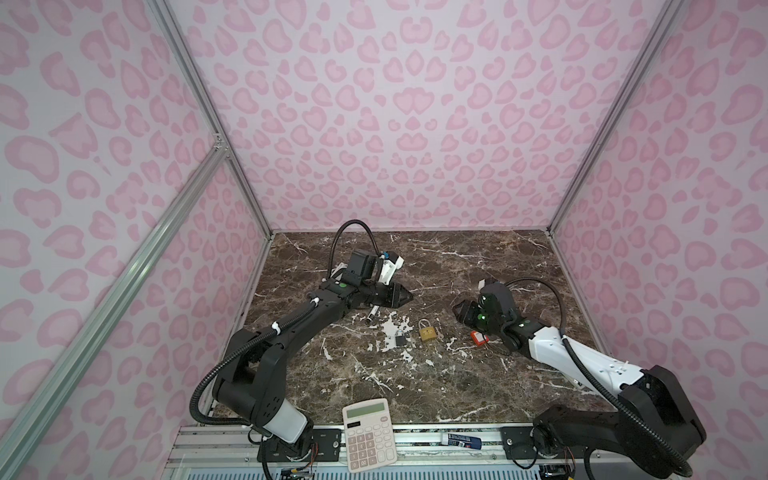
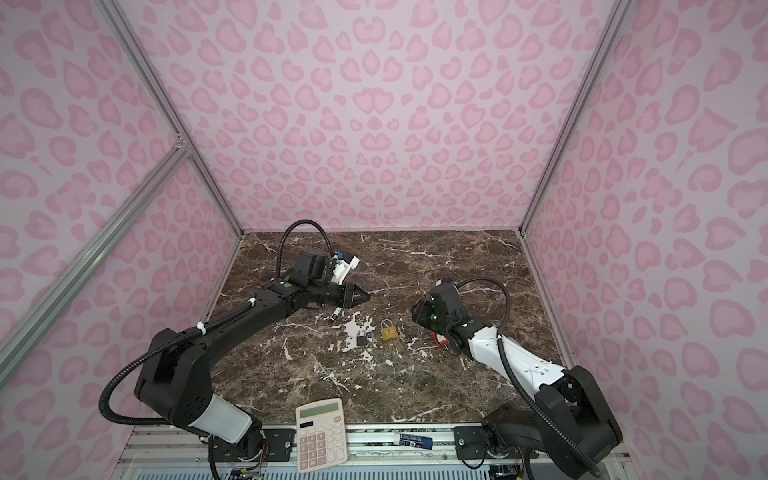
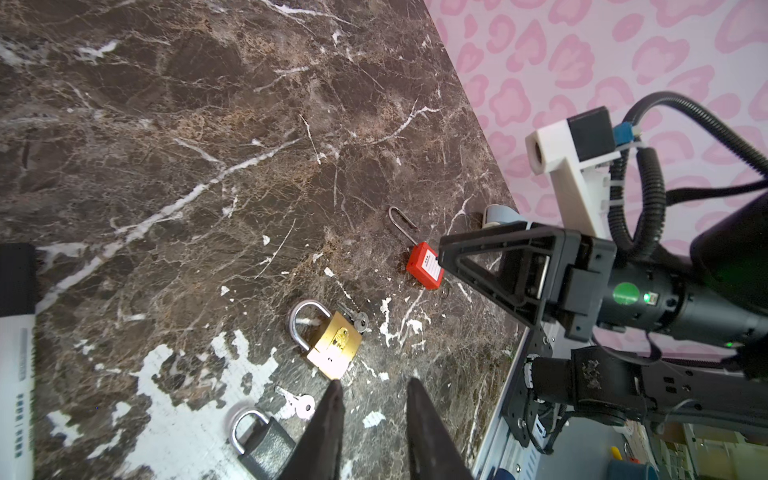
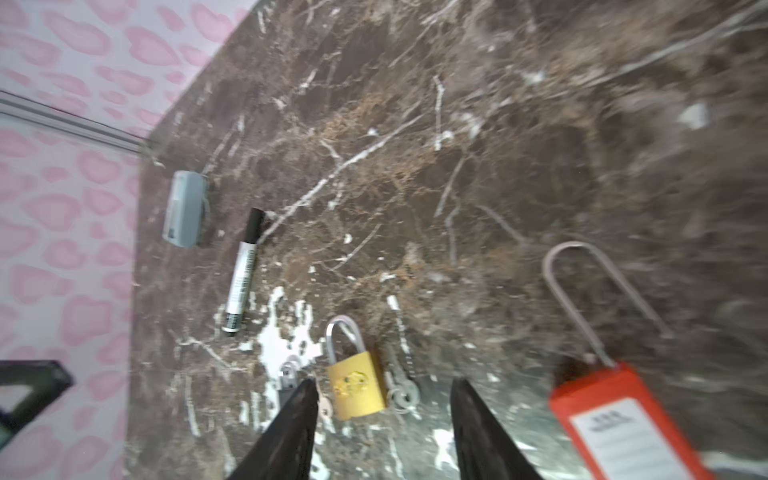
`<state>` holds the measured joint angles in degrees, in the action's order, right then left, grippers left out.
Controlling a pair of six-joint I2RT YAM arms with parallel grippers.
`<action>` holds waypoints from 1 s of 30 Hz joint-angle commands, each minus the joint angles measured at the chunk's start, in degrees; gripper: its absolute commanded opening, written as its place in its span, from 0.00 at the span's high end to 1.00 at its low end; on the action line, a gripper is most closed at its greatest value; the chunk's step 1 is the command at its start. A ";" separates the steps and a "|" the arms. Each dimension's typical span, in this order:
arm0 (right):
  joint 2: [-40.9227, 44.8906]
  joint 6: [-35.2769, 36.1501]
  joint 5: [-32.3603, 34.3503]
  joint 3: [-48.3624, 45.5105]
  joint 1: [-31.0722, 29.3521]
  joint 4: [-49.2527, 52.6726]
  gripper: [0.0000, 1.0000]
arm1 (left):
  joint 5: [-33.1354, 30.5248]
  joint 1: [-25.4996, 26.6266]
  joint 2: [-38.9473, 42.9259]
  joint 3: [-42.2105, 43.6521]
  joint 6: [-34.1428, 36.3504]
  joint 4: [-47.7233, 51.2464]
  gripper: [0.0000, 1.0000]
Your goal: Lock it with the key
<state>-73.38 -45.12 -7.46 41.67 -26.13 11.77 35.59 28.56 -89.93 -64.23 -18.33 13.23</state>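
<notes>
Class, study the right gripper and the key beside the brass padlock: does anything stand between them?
Nothing visible does. The right gripper hangs open, and the key lies on the table in line with its gap, close beside the brass padlock. The red padlock lies apart from both.

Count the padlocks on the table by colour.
Brass padlock: 1
Grey padlock: 1
Red padlock: 1
Total: 3

The right gripper (image 4: 383,381) hangs, jaws parted — brass padlock (image 4: 353,388) and key (image 4: 401,392) side by side between the tips. The red padlock (image 4: 615,419) lies outside them, marker (image 4: 243,272) well apart.
</notes>
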 commanded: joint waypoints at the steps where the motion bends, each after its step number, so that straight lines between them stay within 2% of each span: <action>1: -0.43 11.74 3.42 1.71 2.38 16.96 0.42 | 0.35 0.32 0.13 -0.29 -0.50 -1.40 0.71; 5: -2.41 16.49 4.76 3.23 3.28 21.37 0.34 | 0.41 0.79 -0.52 -0.70 -0.66 -1.41 0.71; 9: -6.15 19.08 3.35 3.80 3.28 22.43 0.28 | 0.44 1.29 -1.03 -0.88 -0.86 -1.54 0.71; 17: -9.75 20.58 1.02 3.10 3.28 18.84 0.25 | 0.35 1.68 -1.11 -0.81 -1.05 -1.39 0.71; 23: -10.46 21.05 -2.36 2.54 2.60 16.47 0.36 | 0.44 1.88 -1.23 -0.94 -1.12 -1.29 0.71; 30: -11.66 22.09 1.02 2.86 2.08 18.28 0.42 | 0.55 2.03 -1.58 -1.49 -1.19 -1.22 0.71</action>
<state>-84.38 -24.18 -8.67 44.51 -23.90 29.45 35.66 30.57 -91.07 -64.86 -19.84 13.23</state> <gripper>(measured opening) 0.589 0.287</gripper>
